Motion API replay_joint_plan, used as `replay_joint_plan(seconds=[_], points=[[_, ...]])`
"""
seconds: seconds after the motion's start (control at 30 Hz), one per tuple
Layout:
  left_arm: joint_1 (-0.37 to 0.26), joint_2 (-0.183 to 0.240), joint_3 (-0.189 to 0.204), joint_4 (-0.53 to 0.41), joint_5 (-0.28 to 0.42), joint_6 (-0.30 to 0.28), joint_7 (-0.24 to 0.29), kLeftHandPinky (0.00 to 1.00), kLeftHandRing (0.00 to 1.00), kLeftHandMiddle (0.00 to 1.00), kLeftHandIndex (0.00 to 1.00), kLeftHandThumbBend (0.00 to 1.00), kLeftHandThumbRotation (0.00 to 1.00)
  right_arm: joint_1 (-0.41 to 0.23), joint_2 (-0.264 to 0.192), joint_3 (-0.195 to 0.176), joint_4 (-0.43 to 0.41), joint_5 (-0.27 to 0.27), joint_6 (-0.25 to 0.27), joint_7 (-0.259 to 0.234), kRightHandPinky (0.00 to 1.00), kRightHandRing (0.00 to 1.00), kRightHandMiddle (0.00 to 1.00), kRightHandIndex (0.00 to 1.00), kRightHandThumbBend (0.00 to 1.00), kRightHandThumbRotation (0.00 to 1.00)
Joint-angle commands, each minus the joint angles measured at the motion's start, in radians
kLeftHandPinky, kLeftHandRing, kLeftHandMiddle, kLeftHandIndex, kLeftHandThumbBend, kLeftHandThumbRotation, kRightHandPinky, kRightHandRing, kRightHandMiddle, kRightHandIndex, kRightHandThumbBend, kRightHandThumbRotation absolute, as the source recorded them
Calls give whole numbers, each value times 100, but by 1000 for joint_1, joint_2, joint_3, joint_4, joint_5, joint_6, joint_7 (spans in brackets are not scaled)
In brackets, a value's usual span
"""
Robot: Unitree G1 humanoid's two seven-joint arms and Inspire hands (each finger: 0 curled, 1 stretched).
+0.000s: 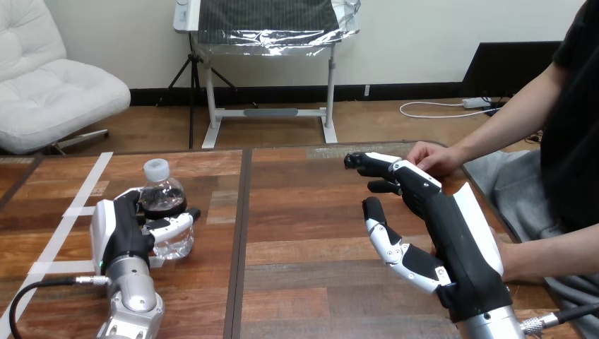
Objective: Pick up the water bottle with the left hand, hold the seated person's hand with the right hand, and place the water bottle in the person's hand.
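A clear water bottle (164, 205) with a white cap stands upright on the table's left half. My left hand (123, 229) is wrapped round it, fingers and thumb curled against its sides. My right hand (445, 226) hovers open over the table's right half, fingers bent, their tips pointing left. The person's hand (432, 157) is by my right hand's knuckles; I cannot tell whether they touch. The person's other forearm (551, 256) lies along the right edge, beside my right wrist.
White tape strips (83, 189) run across the table's left end. A dark seam (241, 233) splits the wooden table (304, 233) down its middle.
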Motion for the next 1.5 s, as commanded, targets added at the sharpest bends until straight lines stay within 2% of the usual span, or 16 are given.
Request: replay_joint_plan(seconds=[0.0,0.37,0.53,0.93,1.13,1.3,1.47], points=[[-73,-2,-7,13,18,-37,20,43,46,48,51,65,0,-45,2,-14,-33,11,-15,-9,74,80,82,74,15,0],[-64,0,-13,30,24,-74,49,43,46,49,51,65,0,-49,-2,-20,-26,15,-24,-11,74,80,81,74,15,0],[-62,0,-13,36,22,-85,51,43,47,49,51,65,0,-53,-3,-22,-19,32,-32,-5,73,80,81,74,15,0],[-56,1,-16,36,24,-91,56,45,47,49,52,66,0,-60,-6,-25,-16,34,-34,-4,71,79,81,74,15,0],[-54,0,-13,38,20,-96,55,44,47,49,52,66,0,-57,-3,-23,-24,46,-18,2,72,79,80,74,15,0],[-53,2,-10,48,16,-104,46,44,47,49,52,66,0,-53,-1,-22,-36,35,-5,-2,72,80,80,74,15,0],[-50,-1,-9,39,15,-107,51,45,47,49,52,66,0,-56,0,-22,-30,38,-13,-1,72,80,80,74,15,0]])
